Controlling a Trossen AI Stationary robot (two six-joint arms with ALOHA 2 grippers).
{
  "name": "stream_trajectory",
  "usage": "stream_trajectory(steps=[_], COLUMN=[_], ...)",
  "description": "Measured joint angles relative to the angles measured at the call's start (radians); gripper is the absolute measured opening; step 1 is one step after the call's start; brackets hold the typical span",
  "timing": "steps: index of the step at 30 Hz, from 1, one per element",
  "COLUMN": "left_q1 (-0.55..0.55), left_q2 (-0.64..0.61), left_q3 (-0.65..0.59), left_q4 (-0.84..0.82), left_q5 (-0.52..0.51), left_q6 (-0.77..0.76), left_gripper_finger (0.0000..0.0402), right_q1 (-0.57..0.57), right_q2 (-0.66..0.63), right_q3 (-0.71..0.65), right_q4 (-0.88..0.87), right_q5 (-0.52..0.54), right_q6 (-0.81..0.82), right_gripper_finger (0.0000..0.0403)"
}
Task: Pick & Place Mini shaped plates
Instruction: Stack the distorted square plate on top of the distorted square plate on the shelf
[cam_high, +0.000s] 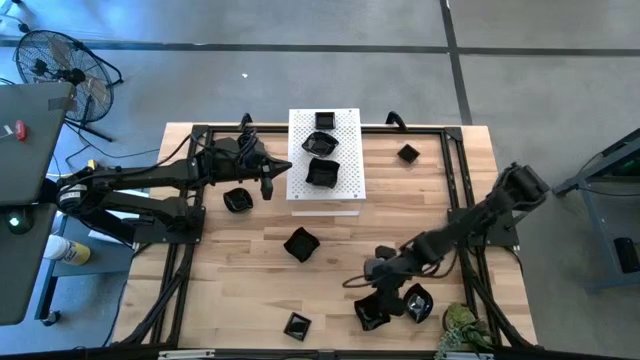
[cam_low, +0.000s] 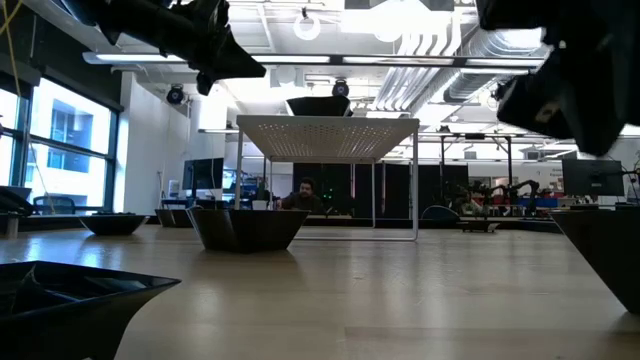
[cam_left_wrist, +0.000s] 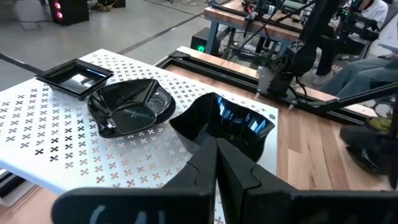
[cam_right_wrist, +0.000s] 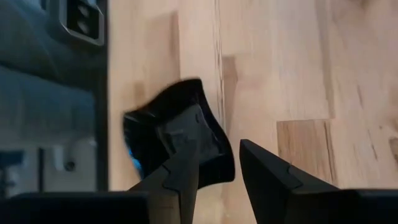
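Note:
Three mini shaped plates lie on the white perforated board (cam_high: 345, 150): a square one (cam_high: 323, 120), one (cam_high: 322, 143) in the middle and a wavy one (cam_high: 322, 173) nearest the table's middle. My left gripper (cam_high: 270, 182) hovers shut at the board's left edge, its fingertips (cam_left_wrist: 216, 158) just short of the wavy plate (cam_left_wrist: 227, 121). My right gripper (cam_high: 385, 290) is low at the front right, open over a black plate (cam_right_wrist: 177, 134), with one finger across it. Two plates (cam_high: 371, 312) (cam_high: 417, 301) lie there.
More black plates are scattered on the wooden table: one left of the board (cam_high: 237, 199), one in the middle (cam_high: 301, 243), one at the front edge (cam_high: 296, 326), one at the back right (cam_high: 407, 153). A black frame (cam_high: 455, 200) rims the table. A plant (cam_high: 465, 330) sits at the front right corner.

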Motion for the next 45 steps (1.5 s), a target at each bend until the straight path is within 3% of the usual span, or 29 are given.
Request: stream_trajectory(steps=[12, 25, 45], left_q1=[0.0, 0.0, 0.0], left_q2=[0.0, 0.001, 0.001], left_q3=[0.0, 0.0, 0.0], left_q4=[-0.007, -0.052, -0.052], left_q5=[0.029, 0.029, 0.029], left_q6=[-0.004, -0.002, -0.001], left_gripper_finger=[0.0, 0.0, 0.0], right_q1=[0.009, 0.008, 0.007], right_q2=[0.134, 0.133, 0.112], right_q3=[0.0, 0.0, 0.066], right_q4=[0.082, 0.093, 0.091], right_q5=[-0.006, -0.008, -0.001], right_q6=[-0.086, -0.075, 0.01], right_gripper_finger=[0.0106, 0.0004, 0.0002])
